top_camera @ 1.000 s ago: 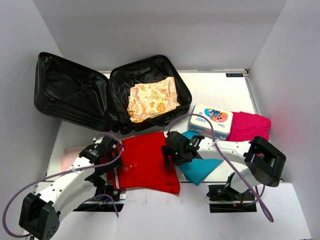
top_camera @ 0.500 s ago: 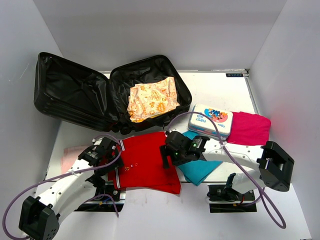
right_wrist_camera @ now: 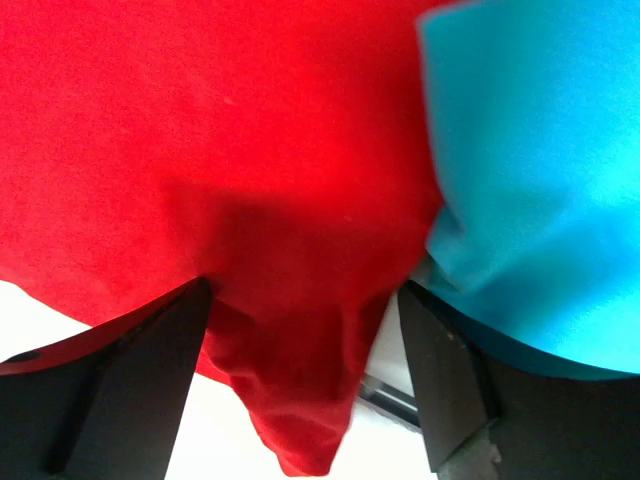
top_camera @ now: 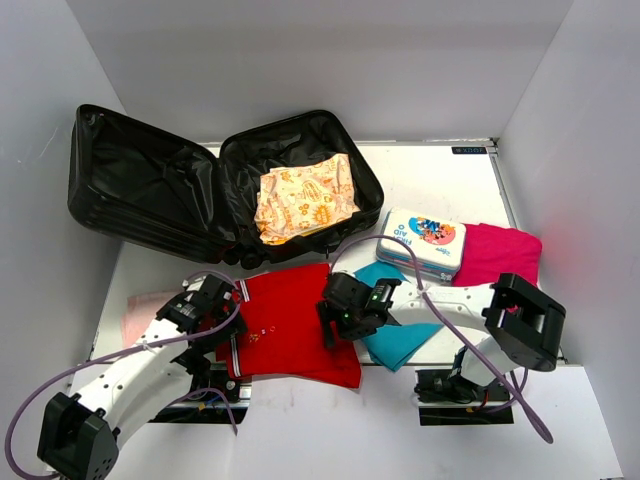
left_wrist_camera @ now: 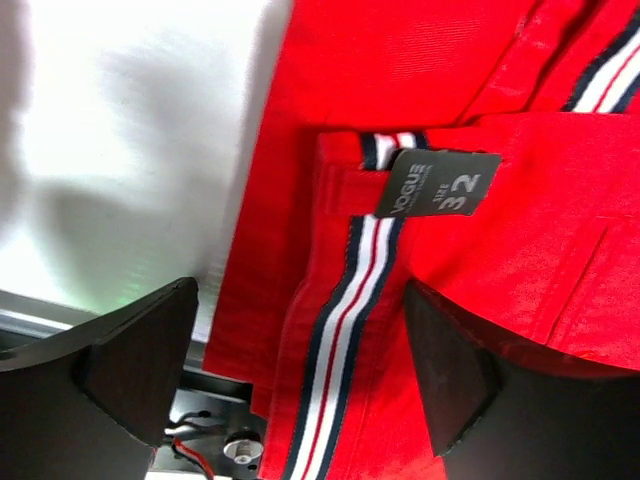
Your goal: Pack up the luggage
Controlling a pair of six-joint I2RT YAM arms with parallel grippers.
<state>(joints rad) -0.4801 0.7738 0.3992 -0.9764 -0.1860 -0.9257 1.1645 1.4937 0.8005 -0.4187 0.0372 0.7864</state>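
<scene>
The luggage lies open at the back left, a black clamshell with a yellow patterned cloth in its right half. In front of it a red garment is spread on the table. My left gripper is open over the garment's left edge. In the left wrist view the jaws straddle the striped waistband below a grey size label. My right gripper is open at the garment's right edge, and its jaws straddle a bunched red corner. A teal cloth lies right beside that corner.
The teal cloth lies right of the red garment. A first-aid tin sits behind it, next to a magenta cloth. A pale pink cloth lies at the left. White walls close in both sides and the back.
The right arm has shifted slightly left and lower onto the red garment's right edge, and its elbow has swung in. The left gripper has barely moved.
</scene>
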